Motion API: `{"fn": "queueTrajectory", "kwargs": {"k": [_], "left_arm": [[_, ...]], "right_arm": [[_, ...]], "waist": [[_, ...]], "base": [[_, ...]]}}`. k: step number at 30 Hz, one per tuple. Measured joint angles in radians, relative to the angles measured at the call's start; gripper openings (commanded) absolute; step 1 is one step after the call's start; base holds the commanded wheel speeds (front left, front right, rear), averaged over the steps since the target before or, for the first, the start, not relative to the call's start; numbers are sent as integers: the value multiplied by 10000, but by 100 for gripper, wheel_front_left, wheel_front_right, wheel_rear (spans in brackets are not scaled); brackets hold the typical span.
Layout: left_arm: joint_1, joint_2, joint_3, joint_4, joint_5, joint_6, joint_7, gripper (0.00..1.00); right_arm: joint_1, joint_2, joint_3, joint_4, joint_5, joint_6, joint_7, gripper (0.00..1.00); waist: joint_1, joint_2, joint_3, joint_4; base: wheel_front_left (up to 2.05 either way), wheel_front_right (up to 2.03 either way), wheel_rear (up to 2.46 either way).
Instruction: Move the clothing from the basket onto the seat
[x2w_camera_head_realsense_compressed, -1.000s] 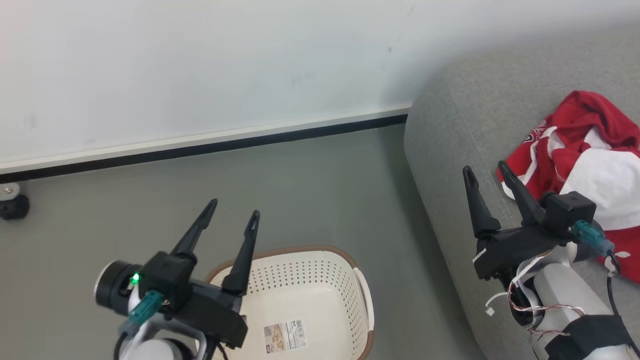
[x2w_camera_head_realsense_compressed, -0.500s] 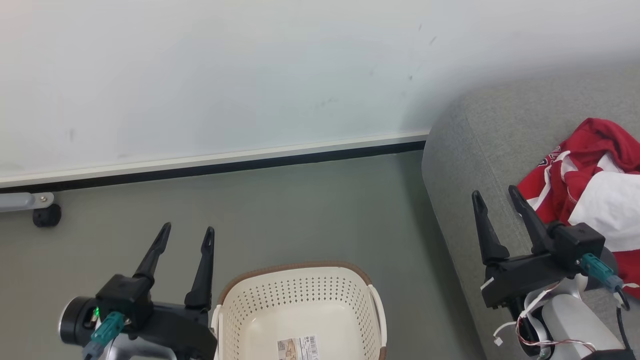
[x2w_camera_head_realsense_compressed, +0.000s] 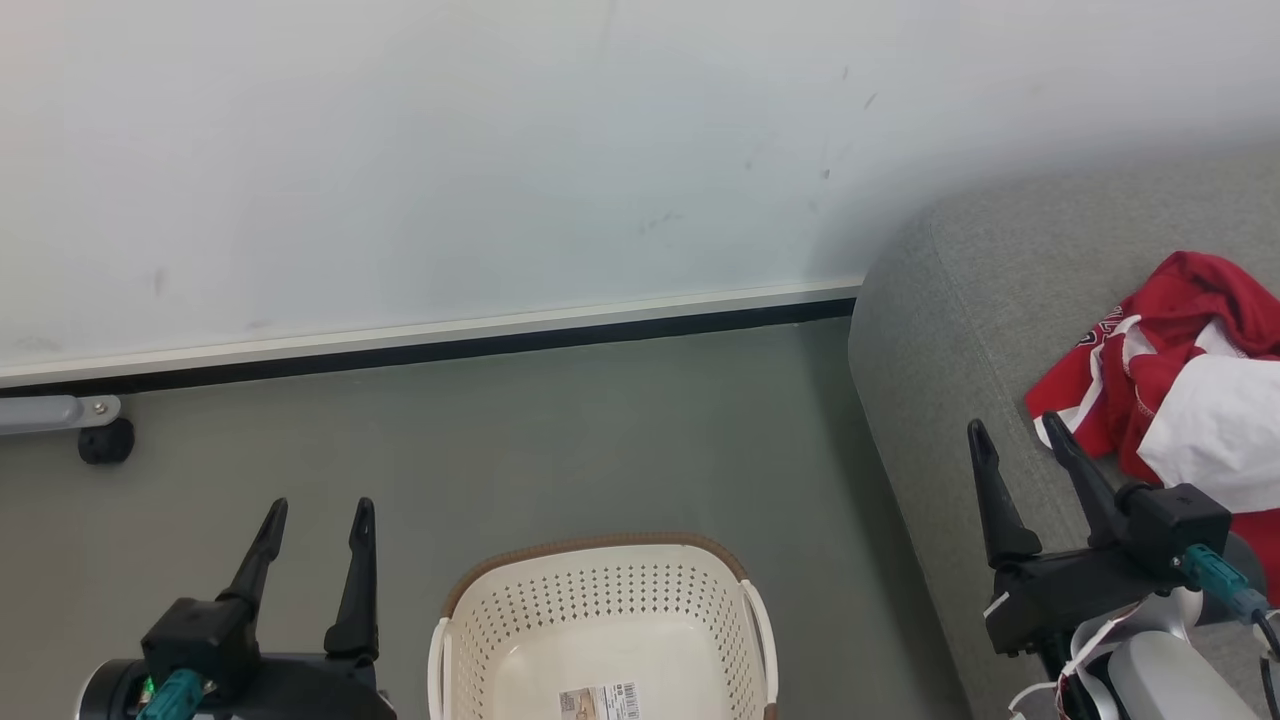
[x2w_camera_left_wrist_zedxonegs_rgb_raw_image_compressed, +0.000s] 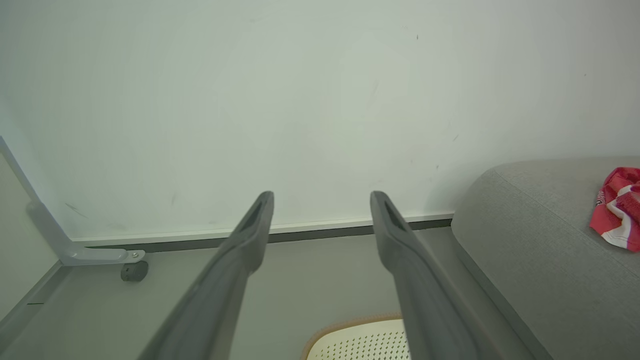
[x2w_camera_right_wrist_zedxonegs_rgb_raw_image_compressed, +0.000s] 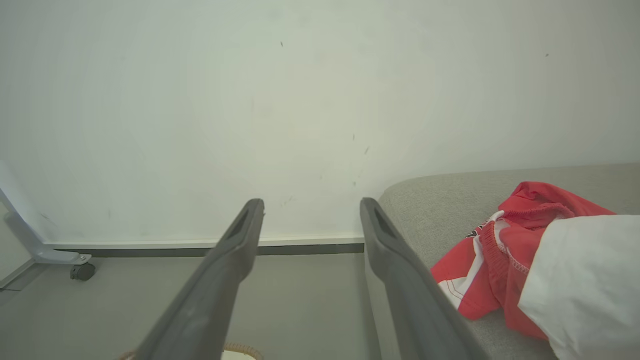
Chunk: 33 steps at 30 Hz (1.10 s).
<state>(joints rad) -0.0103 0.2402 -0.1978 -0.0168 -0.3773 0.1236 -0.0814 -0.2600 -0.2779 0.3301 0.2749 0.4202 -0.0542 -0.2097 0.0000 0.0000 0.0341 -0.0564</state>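
The red and white clothing lies crumpled on the grey seat at the right, also seen as clothing on the seat in the right wrist view and as clothing on the seat in the left wrist view. The cream basket with a brown rim stands on the floor at the bottom centre, holding only a printed label on its bottom; its rim also shows in the left wrist view. My left gripper is open, left of the basket. My right gripper is open over the seat's edge, just left of the clothing.
A white wall with a pale skirting and dark strip runs across the back. A grey metal leg with a black castor stands on the grey floor at the far left. Bare floor lies between the basket and the wall.
The head camera has tilted up, so wall, basket and seat sit lower in view. My left gripper has drawn away from the basket rim to its left. The right gripper stays open beside the clothing.
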Motion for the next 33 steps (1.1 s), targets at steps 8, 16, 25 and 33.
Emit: {"fn": "queueTrajectory", "kwargs": {"k": [8, 16, 25, 33], "left_arm": [[206, -203, 410, -2, 98, 8, 0, 100], [409, -546, 665, -17, 359, 8, 6, 100], [419, -704, 915, -105, 694, 8, 96, 100], [560, -865, 1062, -217, 874, 8, 190, 100]], "right_arm": [[154, -107, -44, -468, 0, -134, 336, 100], [271, -169, -82, -815, 0, -176, 606, 100], [301, -230, -104, -1114, 2, -265, 869, 100], [443, -278, -176, -1371, 2, -349, 1085, 100]], "waist": [[0, 0, -1, 22], [0, 0, -1, 65], [0, 0, 10, 96], [0, 1, 49, 106]], "base": [[0, 0, 0], [0, 0, 0], [0, 0, 0], [0, 0, 0]]}}
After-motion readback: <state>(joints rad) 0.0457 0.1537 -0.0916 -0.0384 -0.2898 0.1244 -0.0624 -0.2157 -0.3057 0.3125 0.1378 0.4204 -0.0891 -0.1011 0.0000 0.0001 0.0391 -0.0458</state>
